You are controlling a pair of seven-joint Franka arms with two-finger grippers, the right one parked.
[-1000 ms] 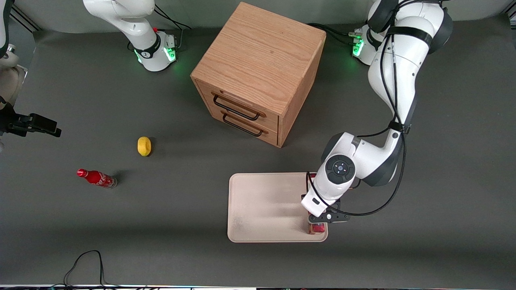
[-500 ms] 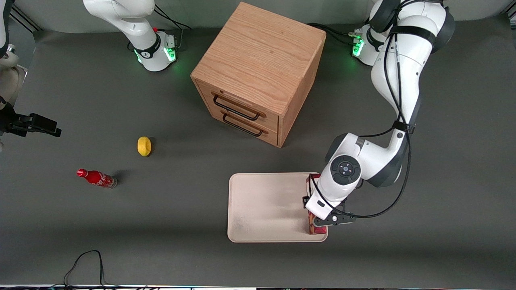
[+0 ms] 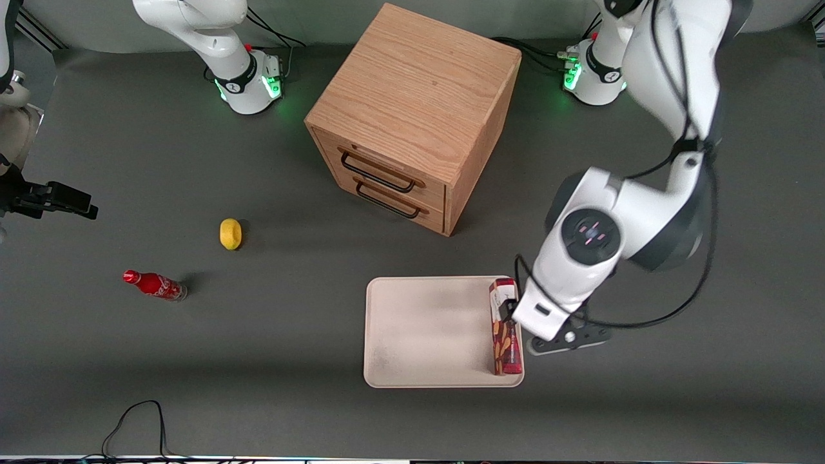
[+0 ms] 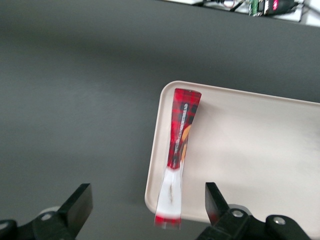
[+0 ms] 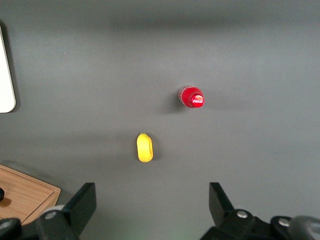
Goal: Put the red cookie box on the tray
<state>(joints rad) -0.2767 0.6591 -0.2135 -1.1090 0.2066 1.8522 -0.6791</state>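
Left wrist view: the hand [image 4: 145, 212] hangs wide open above the red cookie box [image 4: 179, 150], which stands on edge along the tray [image 4: 260, 150] rim.

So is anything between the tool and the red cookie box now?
No. In the left wrist view the open tool hangs above the red cookie box, which stands on edge along the tray rim; only air shows between them.

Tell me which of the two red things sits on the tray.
The red cookie box, standing on its thin edge along the tray rim, under the open gripper. The red soda bottle lies on the table near the lemon.
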